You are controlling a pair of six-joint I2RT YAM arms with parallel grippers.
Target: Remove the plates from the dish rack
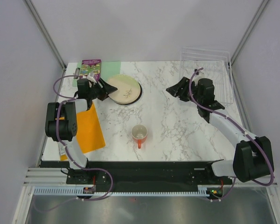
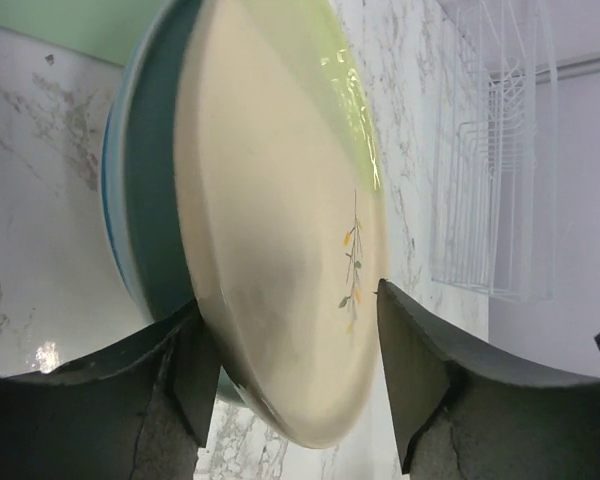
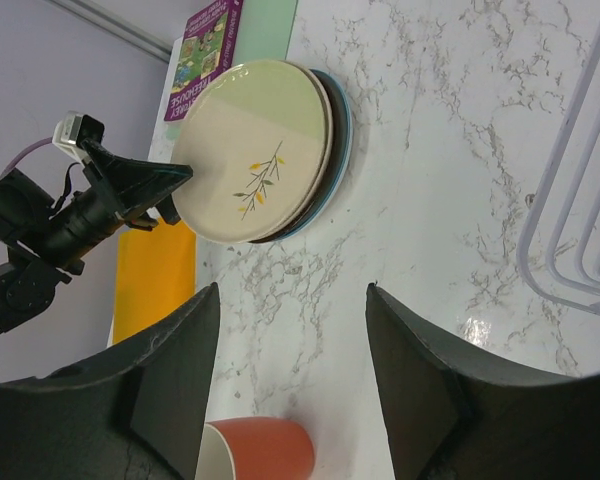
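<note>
The plates lie stacked flat (image 1: pixel 124 89) at the back left of the marble table. The top one is cream with a small sprig (image 2: pixel 280 200) (image 3: pixel 250 150); dark and blue rims show under it. My left gripper (image 1: pixel 102 89) (image 2: pixel 295 370) is open, its jaws straddling the left rim of the top plate, one finger (image 2: pixel 180 370) below and one (image 2: pixel 415 370) above. The dish rack (image 1: pixel 210 70) (image 2: pixel 490 170) (image 3: pixel 580 230), of thin white wire, stands at the back right with no plates in it. My right gripper (image 1: pixel 175 89) (image 3: pixel 290 370) is open and holds nothing, above bare table between the rack and the stack.
An orange-red mug (image 1: pixel 139 134) (image 3: pixel 255 452) stands at the table's middle front. An orange mat (image 1: pixel 86 128) lies at the left edge. A green mat (image 1: pixel 109 67) and a purple booklet (image 1: pixel 91 67) lie behind the plates.
</note>
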